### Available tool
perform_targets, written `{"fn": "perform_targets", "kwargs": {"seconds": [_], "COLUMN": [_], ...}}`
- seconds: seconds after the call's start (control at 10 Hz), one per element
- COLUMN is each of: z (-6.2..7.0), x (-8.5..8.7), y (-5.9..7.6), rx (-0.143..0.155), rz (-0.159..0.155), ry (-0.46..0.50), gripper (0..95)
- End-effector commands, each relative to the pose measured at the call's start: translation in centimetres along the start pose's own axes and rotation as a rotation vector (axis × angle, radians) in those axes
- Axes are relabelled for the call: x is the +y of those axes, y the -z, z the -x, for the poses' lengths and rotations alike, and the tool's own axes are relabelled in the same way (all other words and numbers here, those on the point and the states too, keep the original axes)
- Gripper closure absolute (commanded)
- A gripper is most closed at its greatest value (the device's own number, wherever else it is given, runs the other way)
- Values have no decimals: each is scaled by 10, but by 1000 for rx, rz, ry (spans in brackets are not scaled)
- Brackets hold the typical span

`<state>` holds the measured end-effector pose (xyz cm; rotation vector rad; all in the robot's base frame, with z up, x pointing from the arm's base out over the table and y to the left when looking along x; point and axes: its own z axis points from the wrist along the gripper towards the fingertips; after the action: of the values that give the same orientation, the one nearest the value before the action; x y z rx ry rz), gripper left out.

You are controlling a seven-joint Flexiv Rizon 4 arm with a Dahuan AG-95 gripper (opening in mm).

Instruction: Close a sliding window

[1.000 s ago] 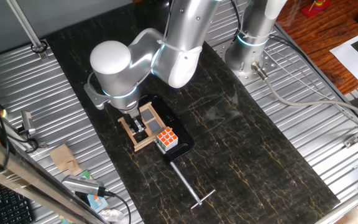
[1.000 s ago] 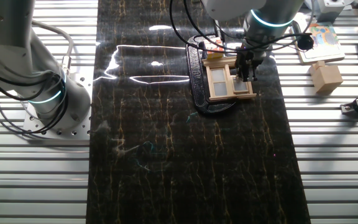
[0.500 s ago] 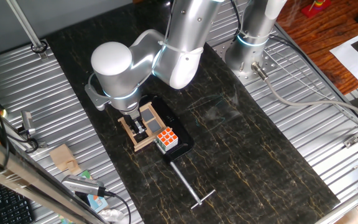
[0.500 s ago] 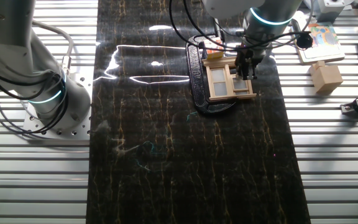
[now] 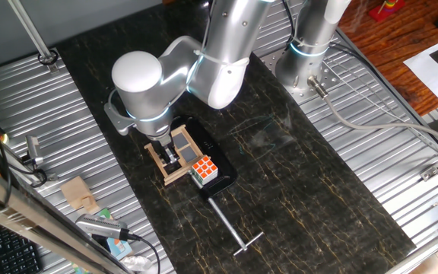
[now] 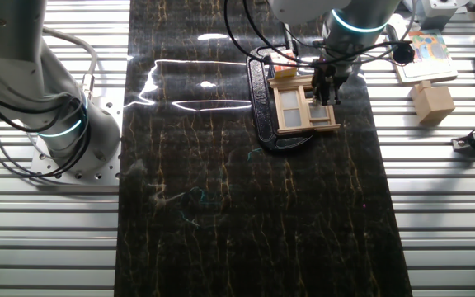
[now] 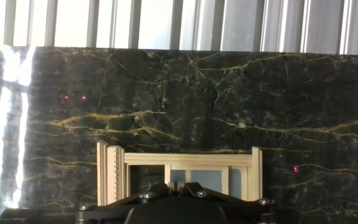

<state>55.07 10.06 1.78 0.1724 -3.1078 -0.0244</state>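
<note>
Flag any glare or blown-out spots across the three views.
Other fixed view: bright streaks of glare on the dark table left of the sliding window. Hand view: overexposed slats along the top, glare down the left edge. One fixed view: evenly lit, no notable glare.

1. A black marble-patterned tabletop (image 5: 318,175) with gold veins is running as a strip between ribbed metal panels (image 6: 452,214).
2. The sliding window (image 6: 302,106), light tan wood on a black base (image 6: 264,124), is lying on the dark strip.
3. A multicoloured Rubik's cube (image 5: 204,170) is sitting on that base, just beside the window frame.
4. A metal T-handle rod (image 5: 230,227) is lying on the marble, reaching out from the base.
5. The arm's round pedestal (image 6: 81,144) is standing on a ribbed panel beside the strip.
6. A small wooden block (image 6: 432,101) is resting on the ribbed panel on the other side.
</note>
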Motion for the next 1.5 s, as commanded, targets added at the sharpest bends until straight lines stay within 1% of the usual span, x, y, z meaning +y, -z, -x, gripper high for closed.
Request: {"fn": "perform_targets", "kwargs": {"seconds": [0.1, 1.0, 1.5], "z": [-1, 0, 0], "x": [-2, -2, 2], "y": [1, -2, -3], "rx": [-1, 2, 1], "rz": [-2, -4, 1], "ry": [1, 0, -10], "gripper": [950, 950, 950]}}
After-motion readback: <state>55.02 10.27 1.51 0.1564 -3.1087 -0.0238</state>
